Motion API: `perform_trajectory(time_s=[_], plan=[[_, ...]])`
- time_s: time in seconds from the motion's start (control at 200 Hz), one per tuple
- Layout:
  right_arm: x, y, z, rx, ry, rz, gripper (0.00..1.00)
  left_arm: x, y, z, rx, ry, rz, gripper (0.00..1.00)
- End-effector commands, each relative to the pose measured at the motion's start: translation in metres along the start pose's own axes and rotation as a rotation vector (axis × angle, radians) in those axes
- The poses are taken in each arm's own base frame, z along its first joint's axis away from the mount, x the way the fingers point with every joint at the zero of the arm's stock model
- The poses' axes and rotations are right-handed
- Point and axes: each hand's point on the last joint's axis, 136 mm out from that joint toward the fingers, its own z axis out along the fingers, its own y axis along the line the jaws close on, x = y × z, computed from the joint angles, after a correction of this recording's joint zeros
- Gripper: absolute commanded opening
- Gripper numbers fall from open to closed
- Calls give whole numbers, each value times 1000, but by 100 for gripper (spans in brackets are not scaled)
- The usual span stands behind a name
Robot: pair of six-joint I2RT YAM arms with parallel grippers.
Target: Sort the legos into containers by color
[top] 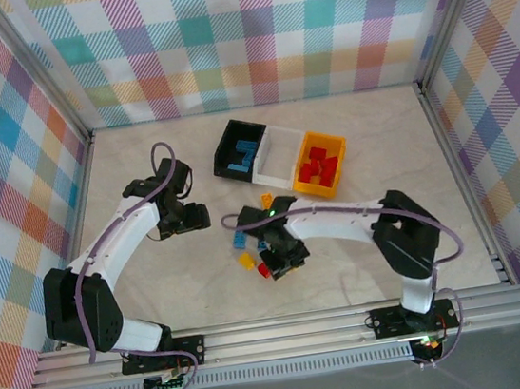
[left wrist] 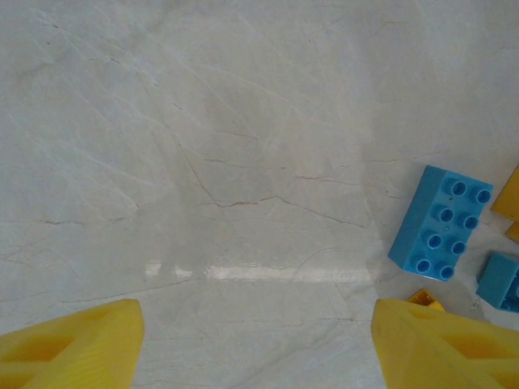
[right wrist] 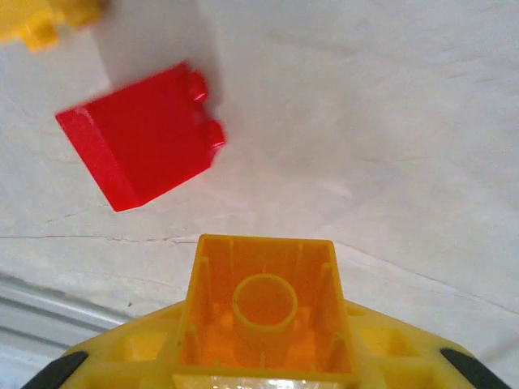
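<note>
**Operator:** What's the count?

**Spotter:** You've got three containers joined in a row: the black container (top: 232,124), the white container (top: 279,154) and the yellow-orange container (top: 312,188). The blue legos (top: 243,153) lie in the black one and the red legos (top: 321,162) in the yellow-orange one, too bunched to count. Loose by your right arm (top: 340,220) I count two yellow, two blue (top: 240,240) and a red brick (top: 263,271). Your left wrist camera shows two blue bricks (left wrist: 442,223) just beside each other.

**Operator:** And the jaws?

**Spotter:** Your right jaws are clamped on a yellow brick (right wrist: 263,312), its hollow underside facing the camera, and the red brick lies just beyond. Your left jaws stand wide over bare surface, gripping nothing.

**Operator:** The room?

**Spotter:** The surface (top: 206,297) is pale and marbled with thin veins. There are plaid walls (top: 267,30) on three sides and a metal rail (top: 287,330) along your near edge.

**Operator:** Space to move?

**Spotter:** The surface lies open from your left arm (top: 121,234) to the left wall. The containers sit apart from the back wall.
</note>
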Motion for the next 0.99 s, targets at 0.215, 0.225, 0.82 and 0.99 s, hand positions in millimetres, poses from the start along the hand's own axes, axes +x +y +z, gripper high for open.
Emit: perform_trajectory(time_s=[0.215, 0.225, 0.82, 0.99], plan=[[-132, -84, -101, -156, -230, 181, 30, 34, -31, 7, 87, 52, 5, 75], [-137, -85, -102, -160, -235, 184, 30, 36, -33, 8, 87, 56, 6, 75], [-274, -133, -69, -215, -285, 261, 51, 35, -76, 46, 96, 156, 37, 78], [-267, -131, -87, -226, -301, 258, 64, 30, -85, 60, 106, 175, 51, 78]])
